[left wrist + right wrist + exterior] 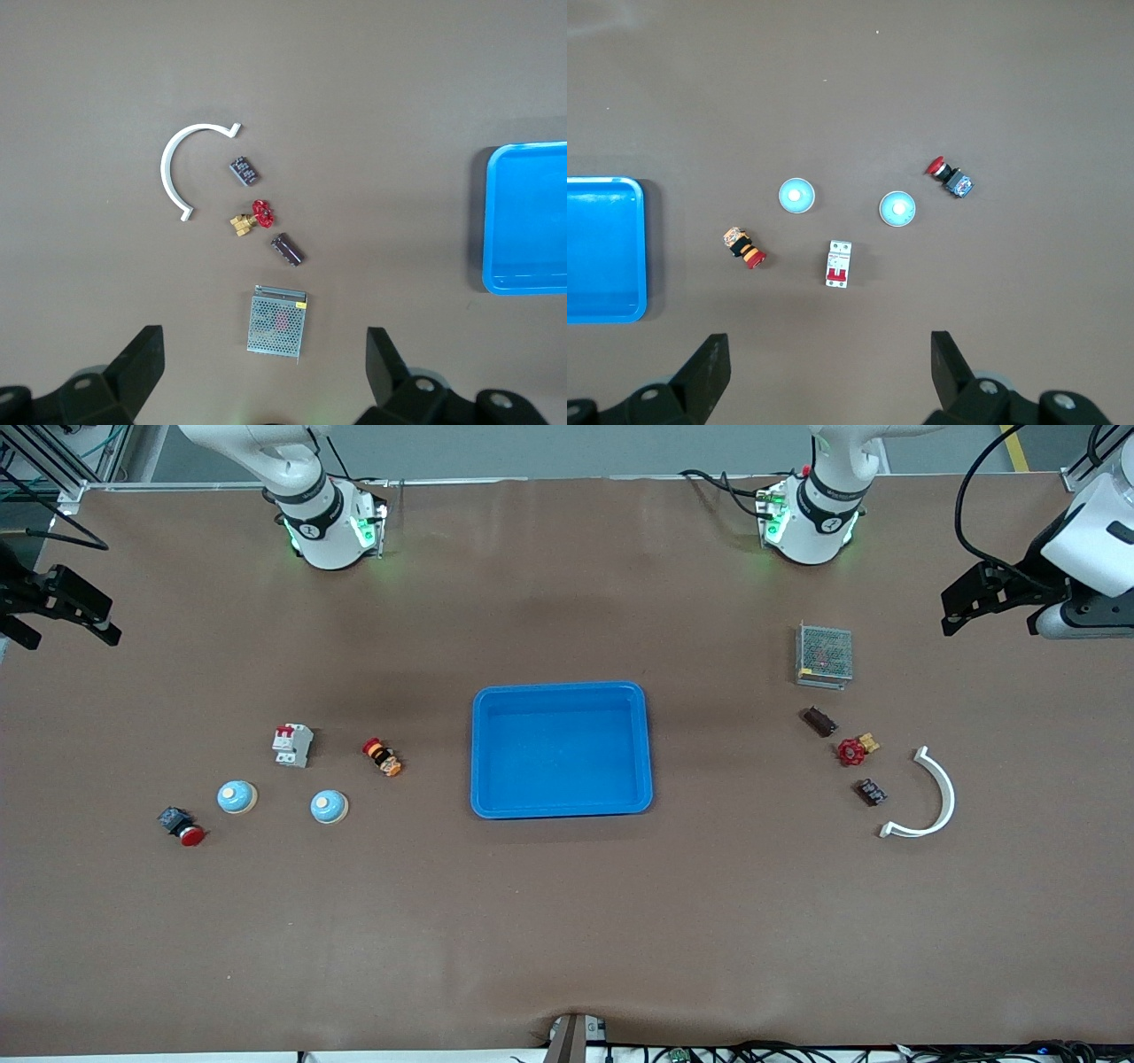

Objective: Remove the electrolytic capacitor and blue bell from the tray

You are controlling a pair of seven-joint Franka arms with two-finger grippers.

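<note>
Two light-blue dome bells (236, 796) (329, 807) sit on the brown table toward the right arm's end; the right wrist view shows both bells (796, 196) (897, 209). Two dark capacitors (819, 721) (871, 792) lie toward the left arm's end, and the left wrist view has both capacitors (287, 250) (245, 170). A blue tray (562, 691) rests mid-table with nothing in it. My left gripper (990, 622) (264, 335) hangs open high over its end of the table. My right gripper (73, 638) (828, 338) hangs open over the other end. Neither holds anything.
Near the bells lie a white circuit breaker (292, 745), an orange-and-red button (382, 757) and a red push button (182, 826). By the capacitors are a metal mesh box (824, 655), a red valve knob (851, 752), a yellow connector (870, 741) and a white curved strip (939, 802).
</note>
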